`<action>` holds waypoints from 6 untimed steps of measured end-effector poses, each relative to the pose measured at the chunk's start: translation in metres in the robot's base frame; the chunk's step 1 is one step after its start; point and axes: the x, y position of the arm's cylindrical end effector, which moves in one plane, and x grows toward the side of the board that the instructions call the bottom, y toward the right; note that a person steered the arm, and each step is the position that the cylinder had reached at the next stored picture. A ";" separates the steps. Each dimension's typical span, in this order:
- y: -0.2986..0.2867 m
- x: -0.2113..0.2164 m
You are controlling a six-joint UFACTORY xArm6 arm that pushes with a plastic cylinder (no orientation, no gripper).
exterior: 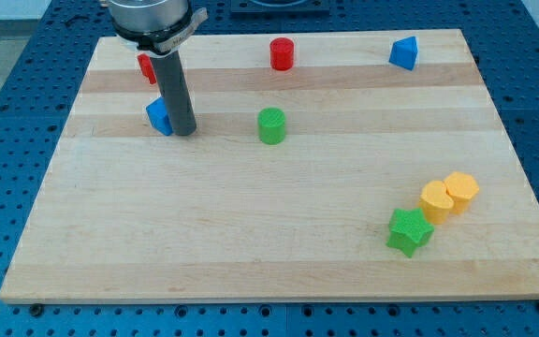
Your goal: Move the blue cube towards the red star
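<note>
The blue cube (158,115) lies on the wooden board (251,215) at the upper left, partly hidden by the dark rod. My tip (184,132) rests on the board touching the cube's right side. The red star (145,66) sits just above the cube, near the board's top edge, partly hidden behind the rod.
A red cylinder (282,53) stands at top centre. A blue triangular block (403,52) is at top right. A green cylinder (271,125) lies right of my tip. A green star (409,232) and two yellow blocks (448,197) sit at lower right.
</note>
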 end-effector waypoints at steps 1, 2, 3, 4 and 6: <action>-0.012 0.000; -0.025 0.000; -0.028 0.000; -0.028 0.000; -0.022 0.000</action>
